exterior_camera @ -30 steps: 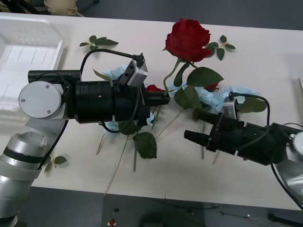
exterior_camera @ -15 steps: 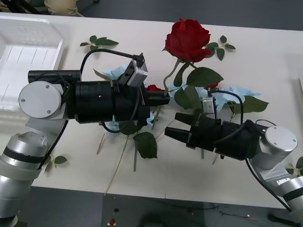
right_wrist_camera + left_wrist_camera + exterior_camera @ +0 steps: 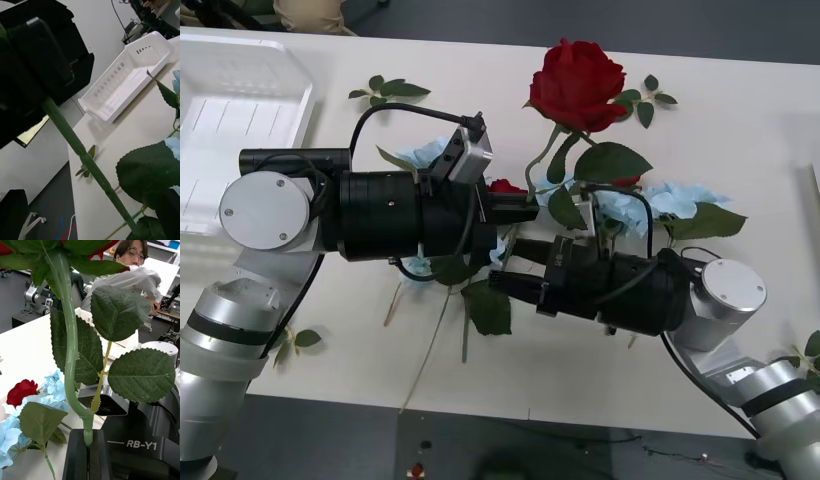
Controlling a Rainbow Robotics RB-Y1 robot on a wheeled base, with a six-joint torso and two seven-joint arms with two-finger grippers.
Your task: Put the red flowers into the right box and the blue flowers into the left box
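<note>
Gripping a red rose (image 3: 71, 352), left gripper (image 3: 87, 450); "RB-Y1" (image 3: 140, 444) lettering alongside

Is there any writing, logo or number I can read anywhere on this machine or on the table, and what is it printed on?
"RB-Y1": white lettering on the black housing of the right arm, seen in the left wrist view just behind the held rose stem.
No other readable text: the white basket, the flowers and the table carry none.

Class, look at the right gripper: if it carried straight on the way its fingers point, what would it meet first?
Most likely the rose stem held upright by the left gripper. The right gripper points toward it, fingers open; depth is hard to judge.
</note>
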